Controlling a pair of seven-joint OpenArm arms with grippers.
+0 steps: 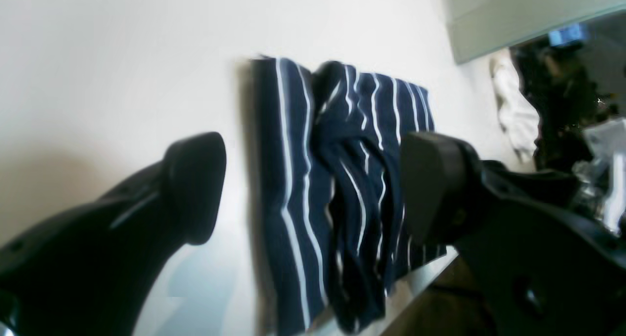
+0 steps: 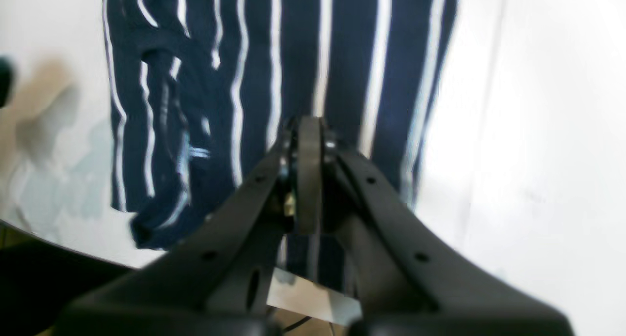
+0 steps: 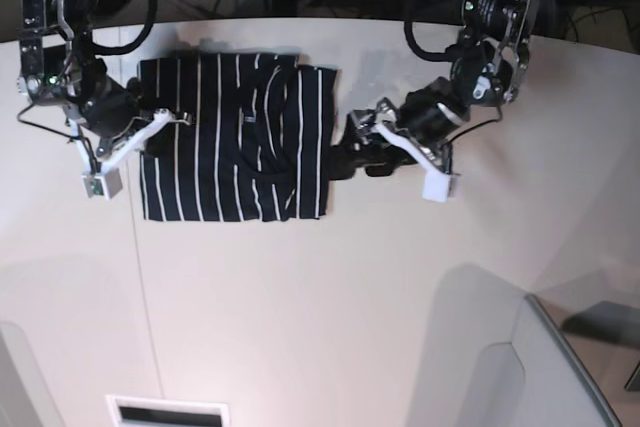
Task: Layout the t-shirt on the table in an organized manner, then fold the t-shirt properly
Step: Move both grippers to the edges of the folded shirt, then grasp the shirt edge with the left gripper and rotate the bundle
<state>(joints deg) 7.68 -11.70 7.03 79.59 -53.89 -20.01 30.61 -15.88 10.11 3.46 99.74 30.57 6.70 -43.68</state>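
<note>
Now t-shirt (image 3: 232, 137) lies as folded rectangle on table (image 3: 330, 287), far half, between my arms. Left gripper (image 3: 345, 155) spread wide, empty, just off its edge. Right gripper (image 3: 172, 117) pinched together at opposite edge; cannot tell if cloth is caught.

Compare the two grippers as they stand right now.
The left gripper has its jaws spread wide; the right gripper has its jaws pressed together. In the base view the left gripper sits at one side edge of the t-shirt, the right gripper over the opposite edge. Neither visibly holds cloth; both are black and low over the table.
</note>
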